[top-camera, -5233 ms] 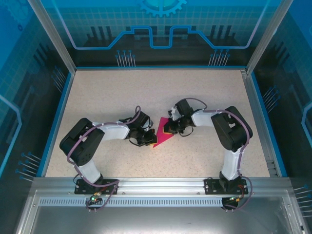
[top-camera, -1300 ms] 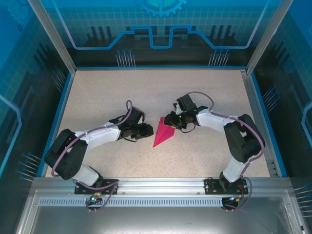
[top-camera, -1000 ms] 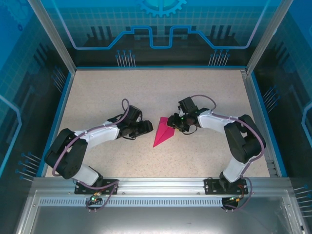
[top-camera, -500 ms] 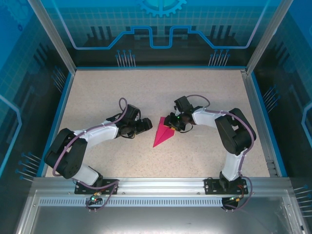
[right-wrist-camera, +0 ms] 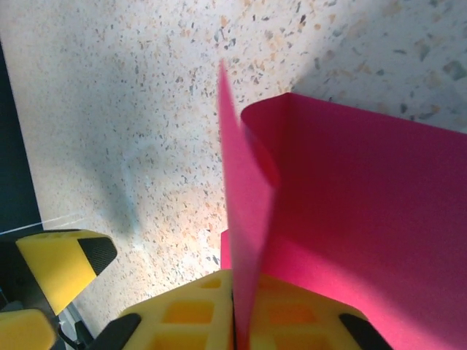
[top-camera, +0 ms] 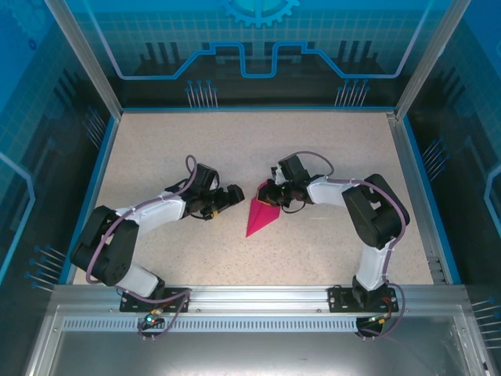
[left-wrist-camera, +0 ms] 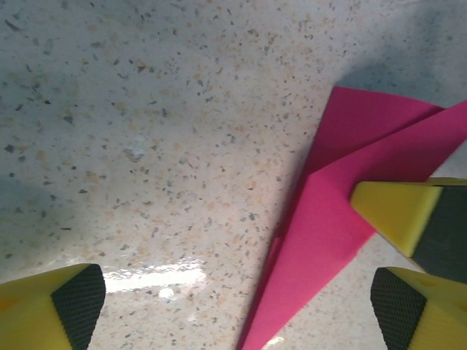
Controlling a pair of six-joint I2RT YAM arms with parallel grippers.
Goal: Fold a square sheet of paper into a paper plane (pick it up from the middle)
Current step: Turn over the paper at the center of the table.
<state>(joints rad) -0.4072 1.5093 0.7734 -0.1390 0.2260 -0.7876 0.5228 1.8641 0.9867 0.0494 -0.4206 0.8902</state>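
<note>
The paper plane (top-camera: 259, 217) lies on the table (top-camera: 329, 149) between the arms, its tip toward the near edge. The right pincer (top-camera: 269, 196) is clamped on a raised fold at the wide rear end. The left pincer (top-camera: 232, 195) is spread wide, empty, just beside the plane's left edge and not touching it. The step is probably creasing a wing. The right grip should anchor the ridge. The left pincer should press flat along the fold line without dragging the thin paper.
</note>
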